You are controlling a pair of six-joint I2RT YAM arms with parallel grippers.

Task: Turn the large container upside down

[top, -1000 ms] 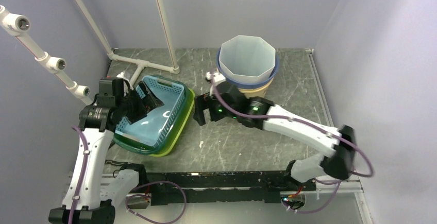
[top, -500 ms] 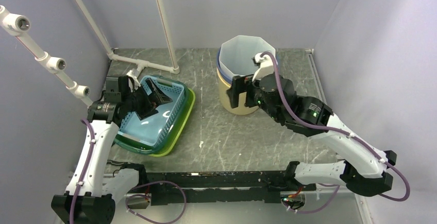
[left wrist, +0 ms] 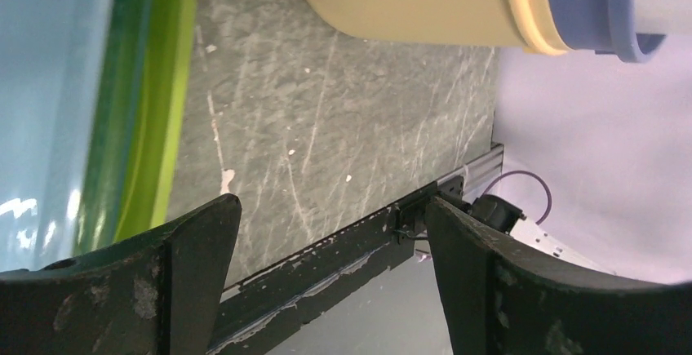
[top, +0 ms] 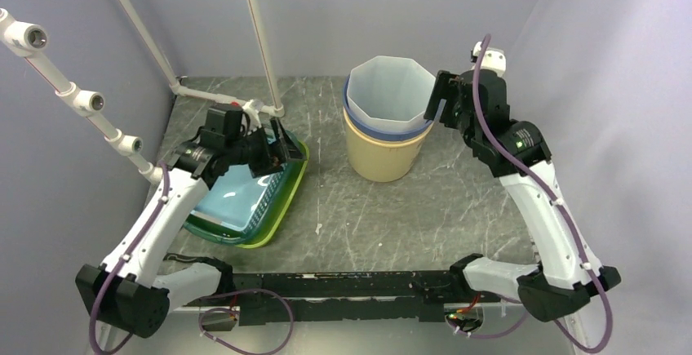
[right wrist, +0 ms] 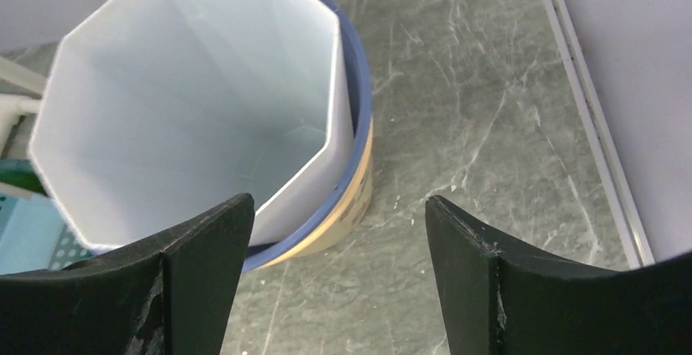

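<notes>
Top external shows the large container [top: 379, 155] upright at back centre, mouth up. I have my right gripper [top: 441, 107] spread wide just beside its right rim, likely to clamp the wall. My left gripper [top: 276, 149] gapes empty over the basket [top: 237, 201].

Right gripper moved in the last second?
Yes. The right gripper swung from near-left of the stacked buckets to their right rim.

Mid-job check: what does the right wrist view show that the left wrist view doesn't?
Right wrist only: inside the empty white container and the table's side rail. Left wrist only: the black front rail and a purple cable. Both: the tan bucket, its blue rim, the grey tabletop; each shows its own open, empty pincer: left pincer, right pincer.
</notes>
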